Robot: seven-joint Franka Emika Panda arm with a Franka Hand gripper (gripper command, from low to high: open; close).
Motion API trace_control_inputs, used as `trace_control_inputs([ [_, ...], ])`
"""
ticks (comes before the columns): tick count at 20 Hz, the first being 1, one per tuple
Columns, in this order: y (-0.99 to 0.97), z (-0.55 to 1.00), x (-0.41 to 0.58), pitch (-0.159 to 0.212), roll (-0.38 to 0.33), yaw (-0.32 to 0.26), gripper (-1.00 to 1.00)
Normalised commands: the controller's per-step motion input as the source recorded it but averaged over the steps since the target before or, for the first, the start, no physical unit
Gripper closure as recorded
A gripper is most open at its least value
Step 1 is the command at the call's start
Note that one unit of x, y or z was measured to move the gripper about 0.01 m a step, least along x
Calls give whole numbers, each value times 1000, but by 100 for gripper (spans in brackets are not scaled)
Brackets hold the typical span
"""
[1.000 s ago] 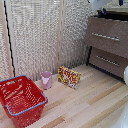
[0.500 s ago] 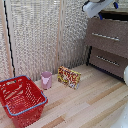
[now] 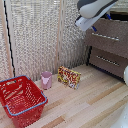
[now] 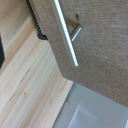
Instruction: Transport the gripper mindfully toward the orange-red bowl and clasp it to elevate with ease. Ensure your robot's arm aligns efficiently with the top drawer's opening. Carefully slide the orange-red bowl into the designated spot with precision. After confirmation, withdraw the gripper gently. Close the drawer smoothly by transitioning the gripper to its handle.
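Observation:
The robot's arm, white with dark grey joints, reaches in at the top of the exterior view, over the dresser's left corner. Its white hand points down and to the exterior view's left; its fingers show beneath it. The top drawer has a grey-brown front and a slim silver handle. The wrist view shows a drawer front close up with a silver bar handle running across it; no fingers appear there. The orange-red bowl is out of view in both.
A large red mesh basket stands on the wooden floor at the exterior view's lower left. A small pink cup and a colourful box stand by the pale slatted wall. A lower drawer sits beneath the top one.
The arm has come further into the exterior view from the top right, moving left and lower over the dresser corner. Basket, cup and box have not moved.

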Motion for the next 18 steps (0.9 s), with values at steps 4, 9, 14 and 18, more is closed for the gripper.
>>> trace_control_inputs([
  [4, -111, -349, 0, 85, -308, 232, -100],
  [9, -139, -333, 0, 72, -318, 218, -100],
  [14, -207, -285, -29, 39, -307, 198, -100],
  [18, -376, -167, -8, 51, -211, 186, -100],
])
